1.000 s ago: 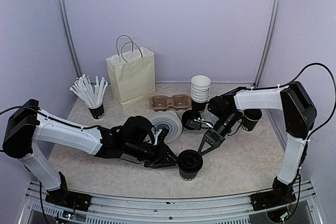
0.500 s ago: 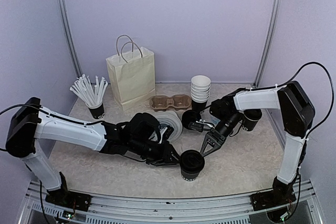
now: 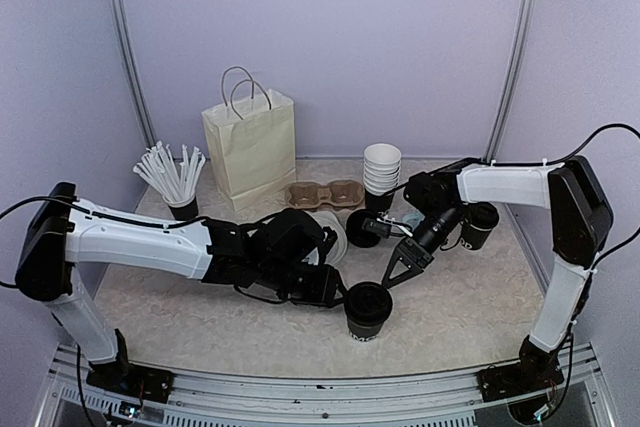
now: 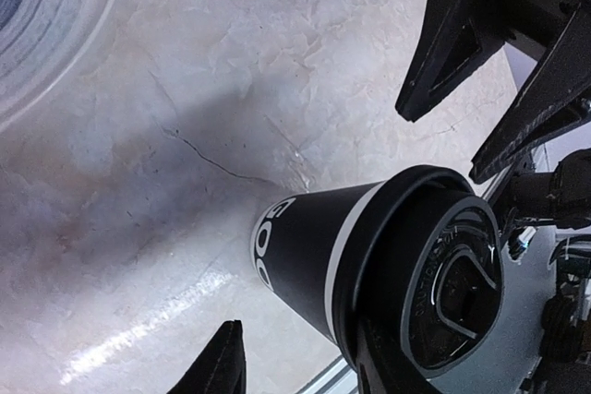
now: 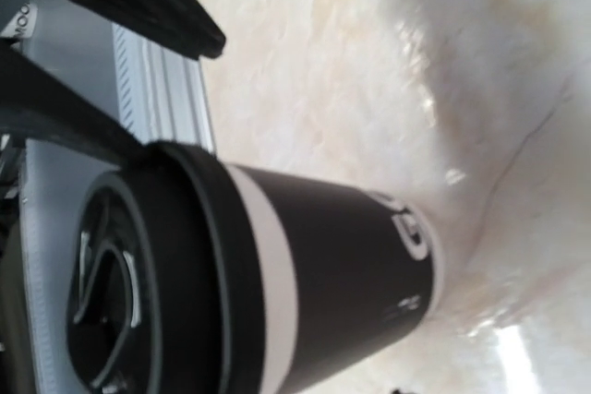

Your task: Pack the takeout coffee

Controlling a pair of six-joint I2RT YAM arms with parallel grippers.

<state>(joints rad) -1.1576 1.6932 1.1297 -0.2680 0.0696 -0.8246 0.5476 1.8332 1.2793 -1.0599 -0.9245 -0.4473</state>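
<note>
The takeout coffee (image 3: 367,311), a black paper cup with white lettering and a black lid, stands upright near the front middle of the table. My left gripper (image 3: 337,293) is open just left of it. In the left wrist view the cup (image 4: 319,256) sits to the right of the open fingers (image 4: 220,364), with one finger close by the lid (image 4: 448,288). My right gripper (image 3: 398,269) is open, hovering just above and right of the cup, not touching it. The right wrist view shows the cup (image 5: 314,265) close up; its own fingers are almost out of frame.
A cream paper bag (image 3: 250,145) stands at the back. A cardboard cup carrier (image 3: 323,194), a stack of white cups (image 3: 381,168), a stack of clear lids (image 3: 327,231), a black cup of white sticks (image 3: 176,179) and another black cup (image 3: 480,226) stand behind.
My left arm has opened its gripper wider beside the cup. The cup has shifted slightly right. My right gripper has drawn back up and right from the lid.
</note>
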